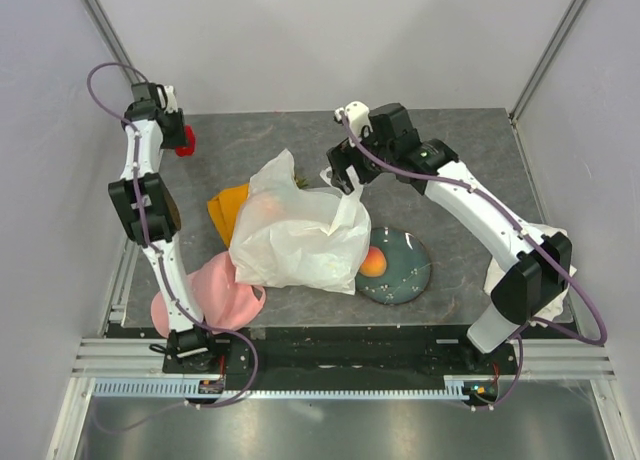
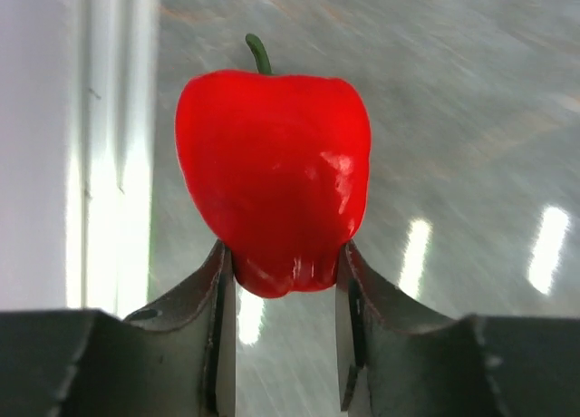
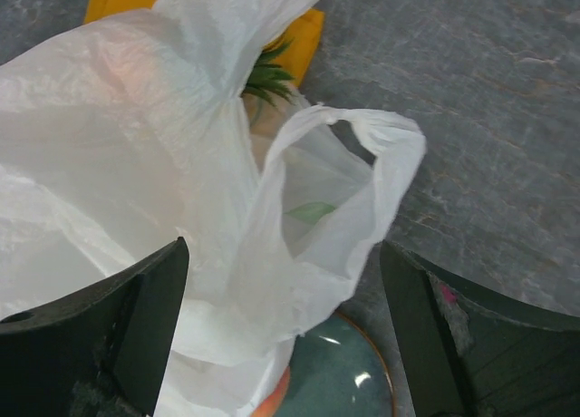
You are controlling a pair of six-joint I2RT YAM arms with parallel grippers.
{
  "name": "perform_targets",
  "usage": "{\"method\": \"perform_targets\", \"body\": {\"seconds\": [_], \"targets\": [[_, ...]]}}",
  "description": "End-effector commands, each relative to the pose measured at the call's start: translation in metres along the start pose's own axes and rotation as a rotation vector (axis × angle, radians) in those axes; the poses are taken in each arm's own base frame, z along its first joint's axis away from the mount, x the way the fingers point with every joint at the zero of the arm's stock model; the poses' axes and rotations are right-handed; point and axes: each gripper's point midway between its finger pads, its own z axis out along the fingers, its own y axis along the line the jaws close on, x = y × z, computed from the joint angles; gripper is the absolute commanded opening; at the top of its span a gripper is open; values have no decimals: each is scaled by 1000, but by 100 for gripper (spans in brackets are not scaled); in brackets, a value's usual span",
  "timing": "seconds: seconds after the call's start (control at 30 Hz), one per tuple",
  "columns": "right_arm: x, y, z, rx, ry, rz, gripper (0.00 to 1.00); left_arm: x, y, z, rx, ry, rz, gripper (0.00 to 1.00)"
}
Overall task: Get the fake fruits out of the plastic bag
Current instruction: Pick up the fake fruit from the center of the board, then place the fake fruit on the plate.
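A glossy red pepper (image 2: 272, 172) with a green stem sits between the fingertips of my left gripper (image 2: 285, 258), and both fingers press on its narrow end. In the top view this gripper (image 1: 178, 137) is at the far left of the table with the red pepper (image 1: 186, 141). The white plastic bag (image 1: 295, 230) lies crumpled mid-table. My right gripper (image 3: 285, 254) hovers open over a loop handle (image 3: 353, 163) of the plastic bag (image 3: 109, 163). A green pineapple crown (image 3: 267, 77) pokes from the bag. An orange fruit (image 1: 373, 263) rests on the plate.
A teal plate (image 1: 408, 270) lies right of the bag, partly under it. An orange cloth (image 1: 226, 206) sits left of the bag and a pink cloth (image 1: 215, 292) at the front left. White fabric (image 1: 497, 276) lies by the right arm's base.
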Motion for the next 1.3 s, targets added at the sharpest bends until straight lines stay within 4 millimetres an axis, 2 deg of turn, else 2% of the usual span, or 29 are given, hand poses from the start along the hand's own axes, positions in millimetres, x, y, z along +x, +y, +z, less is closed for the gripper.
{"method": "perform_targets", "body": {"seconds": [0.0,0.03,0.07,0.1,0.13,0.17,0.2,0.23,0.27,0.3,0.33,0.37,0.4,0.47,0.5,0.53,0.6,0.63,0.67,0.7,0.73,0.8,0.87,0.93,1.07,1.13,1.17,1.2,1.27], "targets": [[-29,-45,-20,145,-83,37,95,-70,-94,-154,260,-242,52,2],[-36,-58,-27,173,-110,67,96,-68,-111,-189,296,-273,82,2],[-42,-65,-30,188,-132,107,96,-67,-127,-212,341,-299,108,2],[-48,-73,-36,207,-159,146,97,-61,-163,-235,445,-311,154,2],[-58,-89,-47,255,-194,169,98,-51,-181,-269,501,-334,170,2],[-62,-97,-53,282,-208,175,98,-43,-198,-286,556,-339,190,2],[-65,-105,-59,314,-221,172,98,-25,-241,-310,680,-328,248,2],[-69,-120,-69,369,-237,180,98,-9,-258,-337,743,-330,265,2],[-70,-130,-77,413,-247,184,98,5,-276,-353,810,-316,287,2],[-71,-138,-84,444,-254,186,98,31,-314,-381,958,-288,359,2],[-70,-151,-95,487,-264,200,98,55,-332,-394,1044,-232,367,2],[-67,-163,-105,548,-269,212,98,89,-364,-432,1222,-190,454,2],[-65,-170,-112,583,-271,219,98,110,-376,-446,1298,-153,498,2],[-53,-196,-141,731,-261,244,98,148,-395,-453,1362,-91,599,2],[-50,-203,-151,782,-257,248,98,174,-407,-463,1410,-47,665,2],[-46,-211,-168,822,-263,263,98,188,-413,-462,1426,-39,728,2],[-40,-218,-185,861,-268,279,98,216,-427,-454,1414,19,816,2],[-34,-221,-200,885,-278,290,98,221,-432,-451,1409,16,867,1],[-31,-221,-204,885,-282,300,98,230,-439,-448,1395,29,907,2],[-29,-220,-207,875,-291,309,98,241,-447,-431,1375,89,934,2],[-22,-219,-213,874,-300,333,98,238,-455,-430,1368,73,954,2],[-11,-216,-211,842,-290,348,98,244,-474,-413,1308,89,990,2],[-9,-210,-217,827,-304,352,98,247,-488,-403,1238,87,999,2],[-6,-206,-216,810,-305,350,98,244,-503,-391,1158,101,916,2],[-9,-204,-215,780,-320,355,98,251,-516,-360,1066,123,867,2],[-12,-202,-213,761,-329,351,98,247,-524,-350,1068,82,939,2],[-11,-201,-212,753,-327,352,98,257,-528,-335,1064,109,981,2],[-12,-199,-212,745,-330,352,98,252,-532,-335,1101,52,1073,2],[-11,-197,-211,727,-330,354,98,264,-529,-344,1251,55,1193,2]]}}
